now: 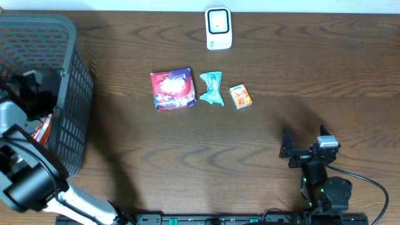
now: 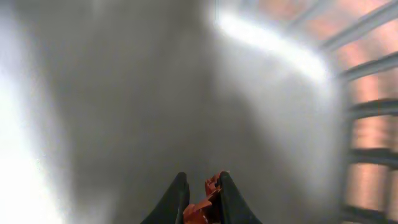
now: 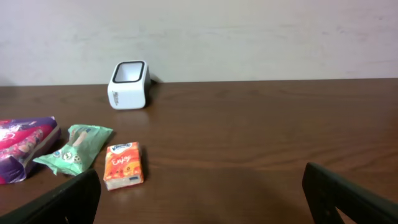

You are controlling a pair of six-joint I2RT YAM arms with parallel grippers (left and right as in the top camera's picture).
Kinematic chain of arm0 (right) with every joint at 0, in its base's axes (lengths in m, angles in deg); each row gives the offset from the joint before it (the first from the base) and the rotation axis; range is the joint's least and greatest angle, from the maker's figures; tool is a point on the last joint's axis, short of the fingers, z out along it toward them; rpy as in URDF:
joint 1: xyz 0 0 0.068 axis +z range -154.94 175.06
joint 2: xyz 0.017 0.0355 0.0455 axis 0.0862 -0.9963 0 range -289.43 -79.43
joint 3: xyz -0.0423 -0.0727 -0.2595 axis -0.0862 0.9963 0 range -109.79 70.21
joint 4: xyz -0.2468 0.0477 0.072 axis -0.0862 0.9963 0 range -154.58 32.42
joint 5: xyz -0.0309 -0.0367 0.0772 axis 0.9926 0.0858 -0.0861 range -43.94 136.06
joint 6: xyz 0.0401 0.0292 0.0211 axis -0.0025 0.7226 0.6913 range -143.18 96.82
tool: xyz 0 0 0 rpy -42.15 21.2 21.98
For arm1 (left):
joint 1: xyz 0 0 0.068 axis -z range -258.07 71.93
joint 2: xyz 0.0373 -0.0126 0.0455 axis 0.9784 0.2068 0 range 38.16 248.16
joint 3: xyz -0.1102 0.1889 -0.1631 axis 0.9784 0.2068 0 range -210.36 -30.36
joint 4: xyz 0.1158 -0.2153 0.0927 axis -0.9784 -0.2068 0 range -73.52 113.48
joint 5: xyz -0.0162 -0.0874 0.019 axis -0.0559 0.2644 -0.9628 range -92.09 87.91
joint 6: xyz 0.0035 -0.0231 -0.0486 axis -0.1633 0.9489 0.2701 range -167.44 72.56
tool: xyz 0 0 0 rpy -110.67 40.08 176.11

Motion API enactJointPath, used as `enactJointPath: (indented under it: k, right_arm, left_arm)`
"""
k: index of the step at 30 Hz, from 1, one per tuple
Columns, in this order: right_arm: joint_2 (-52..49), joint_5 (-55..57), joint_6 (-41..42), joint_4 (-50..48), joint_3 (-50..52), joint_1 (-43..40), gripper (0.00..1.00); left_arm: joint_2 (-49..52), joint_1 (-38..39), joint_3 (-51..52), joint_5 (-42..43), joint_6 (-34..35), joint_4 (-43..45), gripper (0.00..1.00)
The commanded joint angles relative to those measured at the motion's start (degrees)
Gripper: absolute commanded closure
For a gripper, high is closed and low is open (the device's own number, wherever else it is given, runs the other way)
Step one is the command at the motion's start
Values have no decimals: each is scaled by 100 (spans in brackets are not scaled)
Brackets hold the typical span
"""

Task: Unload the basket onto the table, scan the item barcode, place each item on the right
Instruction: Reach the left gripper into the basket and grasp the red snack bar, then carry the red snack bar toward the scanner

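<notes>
Down inside the gray basket (image 1: pixel 70 94), on my left side of the table, the left gripper (image 2: pixel 202 182) has its fingers squeezed together on a small orange item (image 2: pixel 196 213). I can only see a little bit of it poking out between the dark fingers. The rest of that view is gray and blurry, so I cannot tell what kind of item it is or where its barcode sits.

I think I am at the grab step: the item is pinched but not lifted out yet. Next I need to pull it straight up so it does not bump the basket wall. Then I carry it across to the white scanner (image 1: pixel 219 28) at the far edge of the table and turn it until the barcode faces the scanner window.

The right gripper (image 3: pixel 200 203) waits well above the table with its fingers wide apart and nothing in them. A red packet (image 1: pixel 173 89), a blue-green packet (image 1: pixel 212 87) and a small orange box (image 1: pixel 240 96) lie in a row near the scanner.
</notes>
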Motion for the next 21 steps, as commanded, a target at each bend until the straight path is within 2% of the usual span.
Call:
enactJointPath:
  k: [1,10,15,17,21]
  right_arm:
    - [31,-37,33,22,4,44,1]
    - [31,-37,33,22,4,44,1]
    - [31,-37,33,22,4,44,1]
    - [31,-37,33,22,4,44,1]
    - [31,-37,33,22,4,44,1]
  left_arm:
    - [-1038,-9,-111,966,442,306,93]
    - [-3180,-7,-111,1058,1650,1252,93]
    - [-3810,33,-109,2492,2061,1635,93]
    - [-3882,188,-109,2994,2494,2037,93]
    - [-3871,772,-109,3145,3316,2461,93]
